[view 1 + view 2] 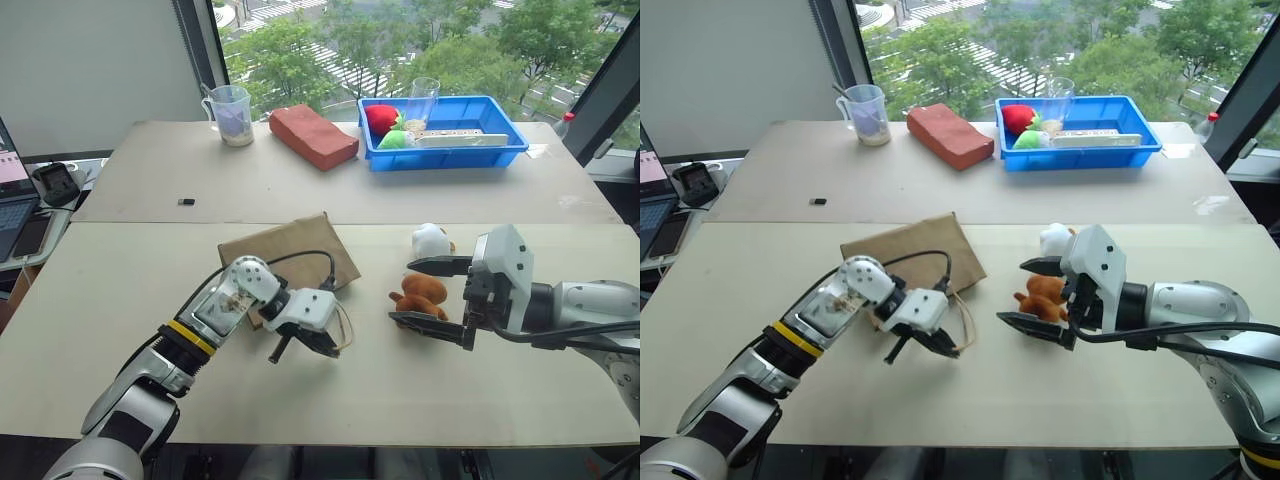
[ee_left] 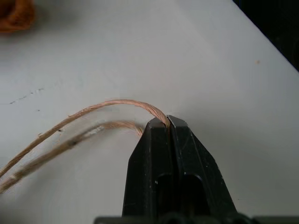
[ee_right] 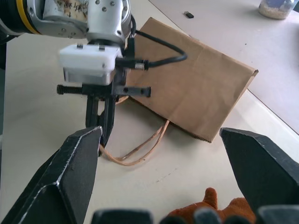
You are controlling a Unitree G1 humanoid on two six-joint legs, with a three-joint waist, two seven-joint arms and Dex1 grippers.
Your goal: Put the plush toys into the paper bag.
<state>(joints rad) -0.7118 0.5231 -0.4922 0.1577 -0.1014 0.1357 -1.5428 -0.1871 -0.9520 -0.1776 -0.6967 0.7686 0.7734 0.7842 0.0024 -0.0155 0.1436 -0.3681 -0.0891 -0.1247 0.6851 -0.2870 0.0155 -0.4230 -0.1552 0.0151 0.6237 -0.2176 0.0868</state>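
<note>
Brown kraft paper bag (image 1: 290, 253) lies flat on the pale tabletop (image 1: 130, 300), its twisted cord handles (image 3: 135, 151) trailing off the near edge. Over those cords the left hand (image 1: 330, 348) is clamped tight: in its wrist view the two black fingers (image 2: 175, 154) meet with one cord handle pinched at their tips and the second cord running just beside them. Right of the bag sit the two plush toys, the reddish-brown animal (image 1: 420, 295) nearer and the round white one (image 1: 430, 241) just behind it, touching or nearly so. The right hand (image 1: 430, 297) hangs with its fingers spread wide, one on either side of the brown toy, gripping nothing. Farther back on the tabletop, from left to right, stand a clear measuring jug (image 1: 231, 114), a reddish brick-shaped block (image 1: 312, 136) and a blue tray (image 1: 480, 150) with red and green plush fruit in it
</note>
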